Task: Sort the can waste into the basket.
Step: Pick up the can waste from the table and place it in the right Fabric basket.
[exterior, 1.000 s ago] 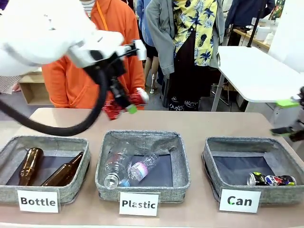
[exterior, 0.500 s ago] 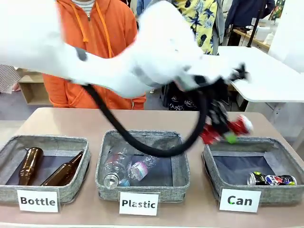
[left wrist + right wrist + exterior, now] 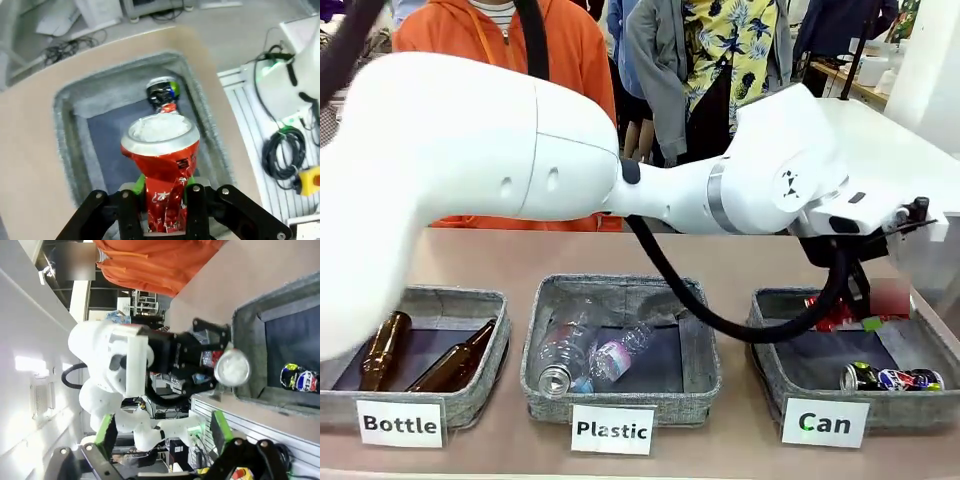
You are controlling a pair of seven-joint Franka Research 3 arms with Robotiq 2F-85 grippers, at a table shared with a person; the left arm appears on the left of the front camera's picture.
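Above the "Can" basket (image 3: pixel 770 318), the left gripper (image 3: pixel 162 196) clamps the red can (image 3: pixel 162 167); the dark printed can (image 3: pixel 890 379) lies inside. Nearby, the right gripper (image 3: pixel 162 432) hangs wide open, empty.

Three white label cards with black print stand on the front walls of three grey fabric baskets in the front view. The left card (image 3: pixel 400 423) reads "Bottle" and stands on the basket (image 3: pixel 335 400) holding brown glass bottles. The middle card (image 3: pixel 612 430) reads "Plastic" and stands on the basket (image 3: pixel 700 345) holding clear plastic bottles. The right card (image 3: pixel 825 423) reads "Can" and stands on the basket (image 3: pixel 765 345) with a printed can. The crushed red can (image 3: pixel 165 185) in the left wrist view carries white lettering too crumpled to read.
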